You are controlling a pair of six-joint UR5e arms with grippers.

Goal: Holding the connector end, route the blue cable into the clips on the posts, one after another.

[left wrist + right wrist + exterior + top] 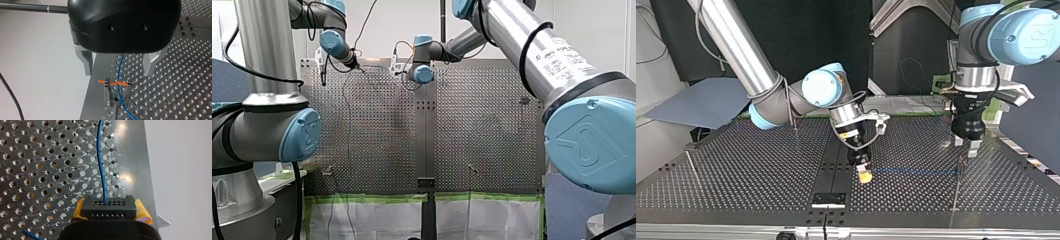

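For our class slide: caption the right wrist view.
My right claw clamps the black connector; the blue cable runs ahead.

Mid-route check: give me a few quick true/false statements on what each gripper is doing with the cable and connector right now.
1. My right gripper is shut on the black connector. True.
2. My left gripper clamps the blue cable. False: its fingers stand open, and the cable passes between them.
3. The connector lies loose, ungripped. False: the yellow pads hold it on both sides.
4. A clip sits just ahead of my left gripper. True.
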